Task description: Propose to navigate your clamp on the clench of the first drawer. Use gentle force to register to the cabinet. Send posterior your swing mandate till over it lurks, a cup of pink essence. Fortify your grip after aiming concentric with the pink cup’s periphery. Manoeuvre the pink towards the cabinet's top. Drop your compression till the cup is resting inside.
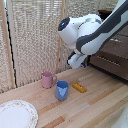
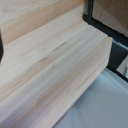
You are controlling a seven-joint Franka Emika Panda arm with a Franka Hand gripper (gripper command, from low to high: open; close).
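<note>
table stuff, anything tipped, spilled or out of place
Nothing stands out. The pink cup and the blue cup both stand upright on the wooden table, close together; whether they touch is unclear. A small orange block lies flat beside them, and a patterned plate sits at the near corner. No spill is visible.

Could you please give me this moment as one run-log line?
clamp: by cabinet, jaws unclear | pink cup: on table, beside blue cup, ungrasped | drawers: look closed

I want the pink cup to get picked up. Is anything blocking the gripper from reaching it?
Nothing visible does. The gripper hangs in open air, the pink cup lower down and off to the left; the blue cup stands nearer the camera.
</note>
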